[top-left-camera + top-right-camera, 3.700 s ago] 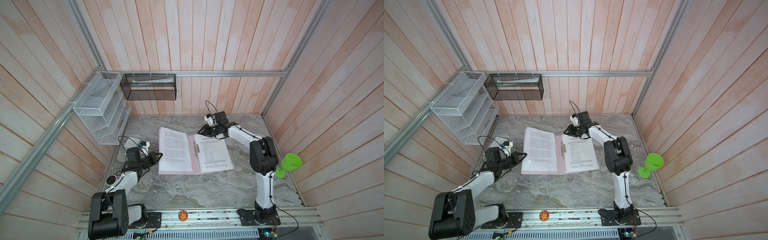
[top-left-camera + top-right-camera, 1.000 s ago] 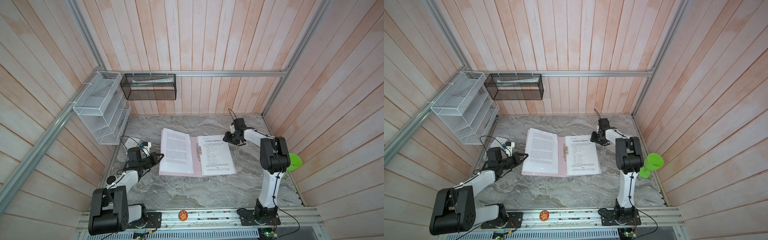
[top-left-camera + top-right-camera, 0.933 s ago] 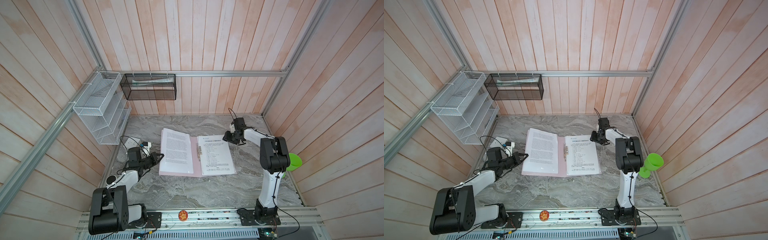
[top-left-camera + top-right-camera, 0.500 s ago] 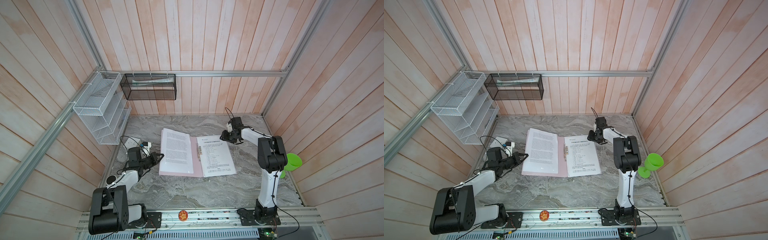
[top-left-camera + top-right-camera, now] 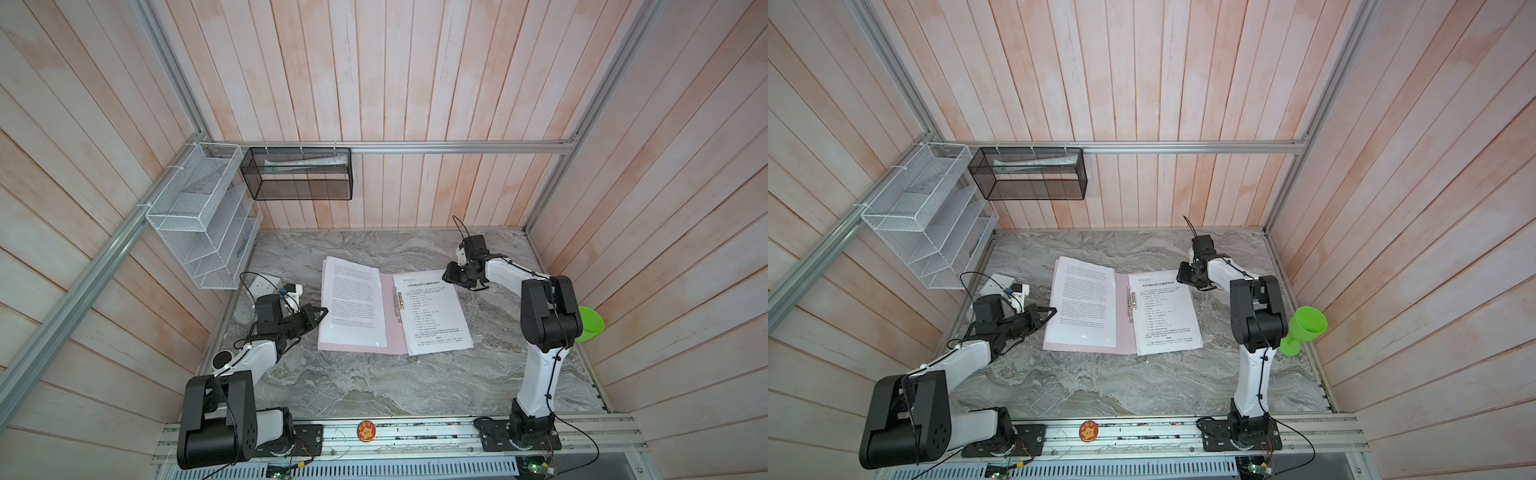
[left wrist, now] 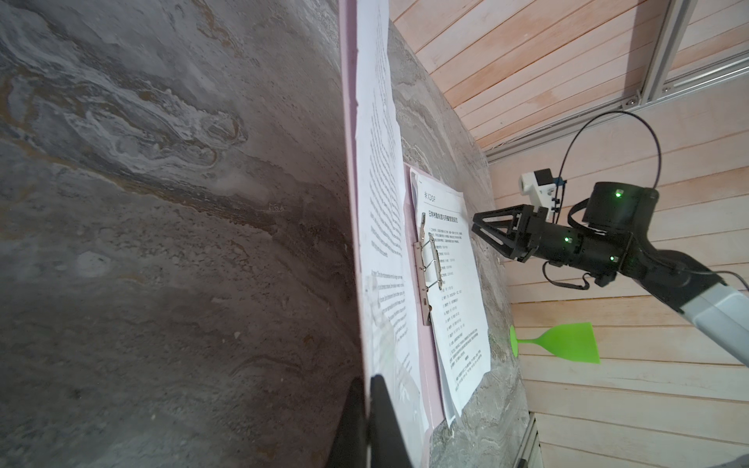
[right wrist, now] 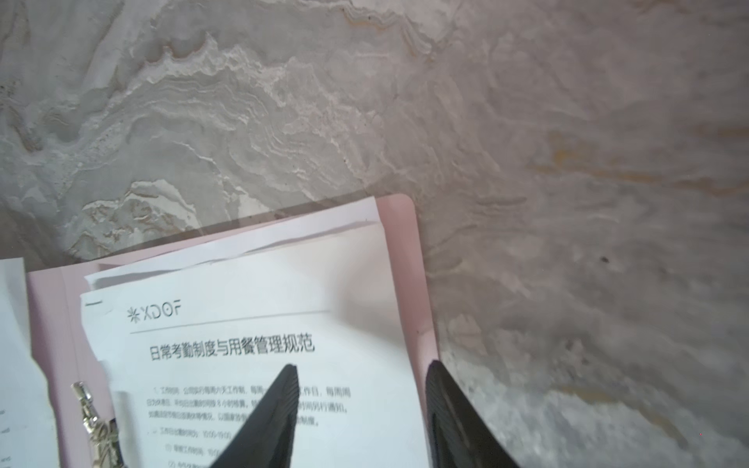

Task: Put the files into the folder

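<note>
The pale pink folder (image 5: 390,328) (image 5: 1124,328) lies open on the marble table, with its silver clip (image 6: 425,259) (image 7: 93,425) at the spine. The files (image 5: 436,316) (image 5: 1167,316) (image 7: 243,324) lie stacked on its right half. Another printed sheet (image 5: 353,303) covers the left cover. My left gripper (image 5: 323,310) (image 5: 1052,309) (image 6: 367,379) is shut on that cover's outer edge. My right gripper (image 5: 453,279) (image 5: 1187,277) (image 7: 360,364) (image 6: 476,223) is open at the files' far right corner. One finger is over the paper, the other beyond the folder's edge.
A white wire rack (image 5: 199,220) and a black mesh basket (image 5: 299,174) hang on the back left walls. A white socket block (image 5: 266,284) lies behind my left gripper. A green cup (image 5: 590,324) sits by the right wall, behind my right arm.
My right gripper left the files' top edge near the spine, swung out to the right, then edged back left to the far right corner. The left arm has not moved.
</note>
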